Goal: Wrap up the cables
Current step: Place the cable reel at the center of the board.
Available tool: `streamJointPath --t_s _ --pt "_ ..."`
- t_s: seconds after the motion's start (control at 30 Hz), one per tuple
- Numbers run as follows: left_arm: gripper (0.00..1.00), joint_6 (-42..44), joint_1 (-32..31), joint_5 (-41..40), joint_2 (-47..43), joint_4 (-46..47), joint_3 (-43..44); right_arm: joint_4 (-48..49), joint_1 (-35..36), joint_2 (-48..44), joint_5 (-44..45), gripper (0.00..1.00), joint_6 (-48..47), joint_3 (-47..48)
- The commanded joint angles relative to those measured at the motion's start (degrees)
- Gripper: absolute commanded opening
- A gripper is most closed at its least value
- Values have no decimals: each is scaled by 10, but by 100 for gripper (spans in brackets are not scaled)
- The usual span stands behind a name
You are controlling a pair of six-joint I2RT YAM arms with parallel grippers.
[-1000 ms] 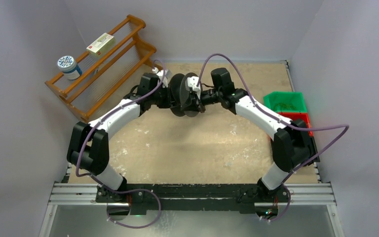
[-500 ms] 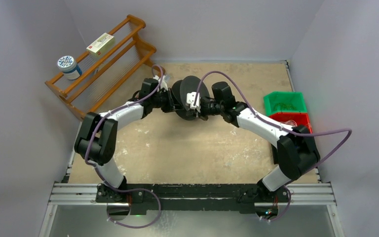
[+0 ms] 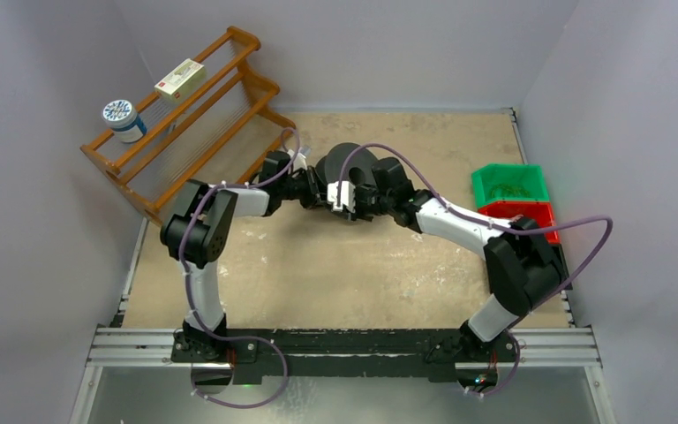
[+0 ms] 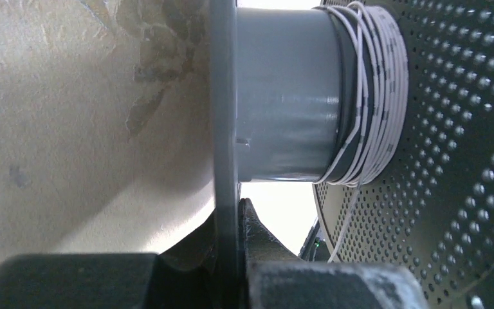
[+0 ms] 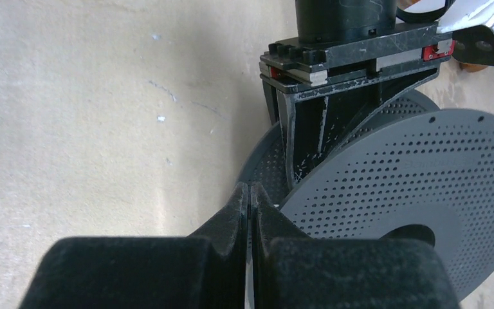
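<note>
A dark grey perforated spool [image 3: 350,162] sits at the back middle of the table. The pale thin cable [image 4: 376,96] is wound in several turns on its hub [image 4: 283,96], next to the dotted flange, and one strand [image 4: 342,215] hangs down from it. My left gripper [image 4: 231,212] is shut on the spool's thin flange; it also shows in the top view [image 3: 316,188] and the right wrist view [image 5: 292,135]. My right gripper [image 5: 249,193] is shut just in front of the spool [image 5: 411,180], with a pale thin sliver between its pads; it also shows in the top view [image 3: 353,203].
A wooden rack [image 3: 185,115] at the back left carries a box [image 3: 181,78] and a round tin [image 3: 122,119]. A green bin [image 3: 509,183] and a red bin [image 3: 530,216] stand at the right edge. Walls close in on three sides.
The spool has turned from standing on edge to leaning flatter and shifted right. The left arm's elbow has folded in towards the back. The right gripper has moved round in front of the spool.
</note>
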Motion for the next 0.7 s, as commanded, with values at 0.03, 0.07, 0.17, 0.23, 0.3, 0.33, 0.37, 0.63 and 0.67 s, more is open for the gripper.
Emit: streamJointPath --t_s 0.03,0.07,0.17,0.23,0.3,0.33,0.37,0.63,0.67 --pt "0 -31 3 59 34 103 -3 -66 -2 14 53 0 -58 10" --pt "3 -31 3 60 44 105 -4 -77 -2 13 59 0 -66 9" --pt "16 -34 3 69 63 115 -4 -101 -2 10 65 0 -82 10" --pt "25 -30 4 71 67 116 -6 -117 -2 8 57 0 -86 15" --pt "35 -23 5 68 65 110 -9 -128 -2 2 48 1 -86 21" --pt "39 -18 6 65 62 103 -10 -130 -1 -2 45 4 -85 22" --pt "41 -11 5 61 60 95 -11 -132 -2 -5 40 5 -85 24" --pt "53 98 7 32 14 -34 -12 -159 -2 -33 32 20 -91 23" --pt "54 113 9 29 7 -53 -10 -164 -2 -37 32 22 -94 20"
